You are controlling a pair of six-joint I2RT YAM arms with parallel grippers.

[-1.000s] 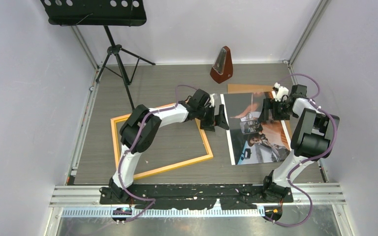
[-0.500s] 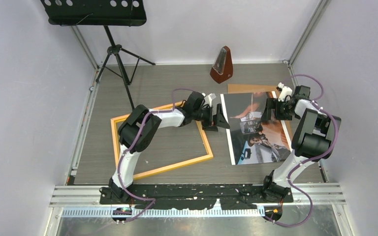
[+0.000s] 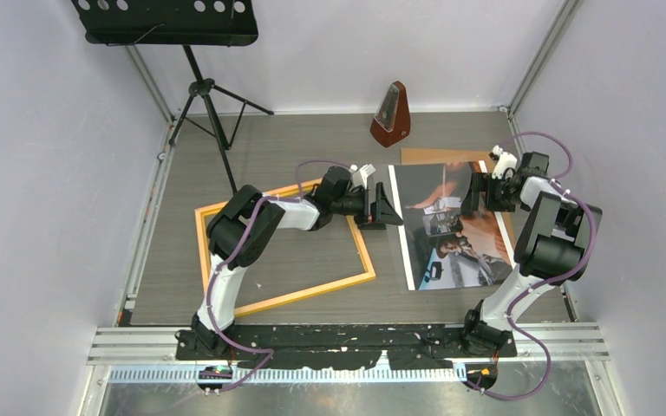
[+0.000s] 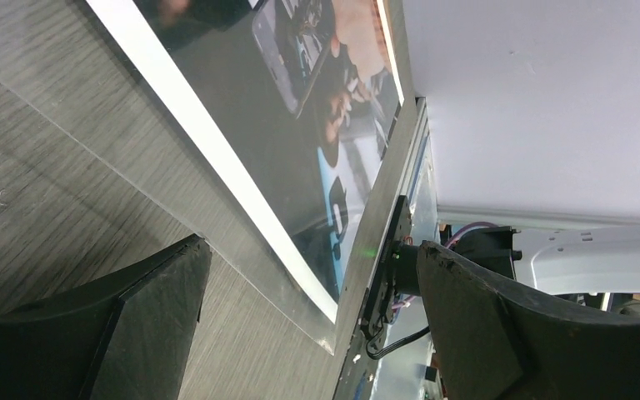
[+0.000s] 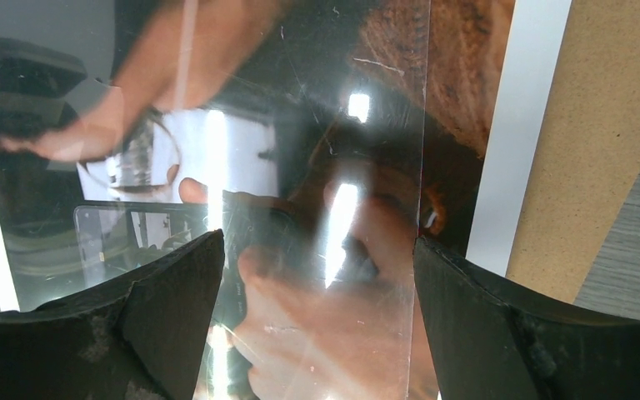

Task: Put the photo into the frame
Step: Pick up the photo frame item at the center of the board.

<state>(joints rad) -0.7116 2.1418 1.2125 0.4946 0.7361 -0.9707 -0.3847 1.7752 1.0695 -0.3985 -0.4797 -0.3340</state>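
You are working at the pick-up step: both arms are reaching for the print, and nothing is in the frame yet.

On the far left, one music stand (image 3: 169,22) is standing at the back. Next, one frame (image 3: 312,292) is lying flat and skewed on the table, only bare tabletop showing inside it, with the left arm crossing its far right corner. The left gripper (image 3: 380,208) is sitting just at the photo's left border, its jaws spread wide and gripping nothing. One metronome (image 3: 391,114) is standing behind, well apart.

One photo (image 3: 455,234) is lying face up to the right of the frame, near it but not overlapping. In the wrist views a clear sheet (image 5: 317,125) seems to be lying over it. One brown backing sheet (image 3: 434,156) is poking out from under its far edge. The right gripper (image 3: 473,198) is hanging over the photo's far right part, jaws likewise wide and empty.

Next, I judge, you are needing a finger under a thin flat edge on each side, both closing together. Then carry it left without bending and turn it to match the skewed frame.
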